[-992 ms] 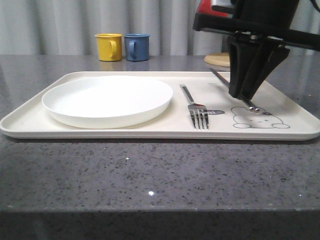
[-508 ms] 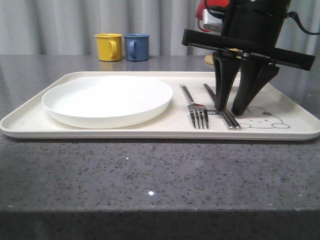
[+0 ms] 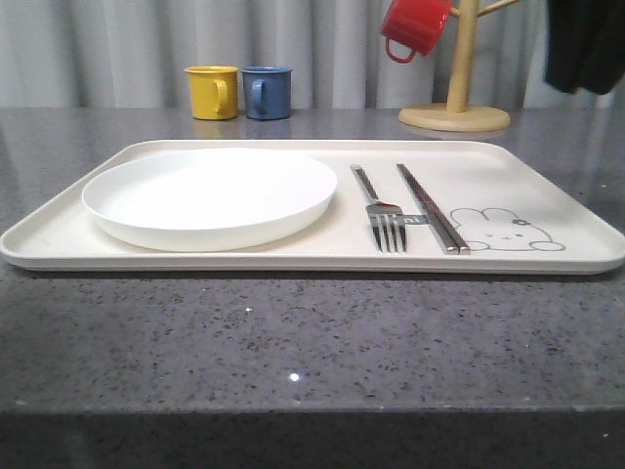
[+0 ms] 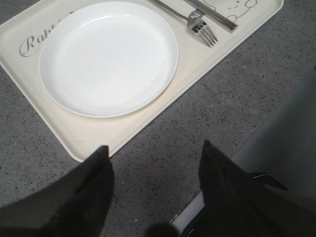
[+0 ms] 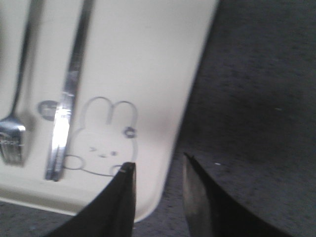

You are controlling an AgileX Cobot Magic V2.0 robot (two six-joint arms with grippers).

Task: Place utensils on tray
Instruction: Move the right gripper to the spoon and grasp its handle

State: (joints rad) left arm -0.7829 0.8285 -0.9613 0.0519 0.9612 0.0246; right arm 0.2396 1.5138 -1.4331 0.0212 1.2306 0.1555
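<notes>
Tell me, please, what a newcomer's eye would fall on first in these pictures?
Probably the large cream tray across the dark speckled table, with the round white plate on its left half. Right of the plate, a fork and a pair of chopsticks lie side by side beside a rabbit drawing. Behind, a yellow mug and blue mug stand together, and a red mug hangs on a wooden stand.

Fork [image 3: 383,209] and chopsticks [image 3: 430,207] – shiny silver metal. Tray [image 3: 547,186] – smooth cream plastic look, soft shine. Plate [image 3: 210,195] – smooth, glossy white. Tabletop [image 3: 293,342] – grey speckled stone look, slightly shiny. Mug stand [image 3: 457,98], upper right – pale wood.
</notes>
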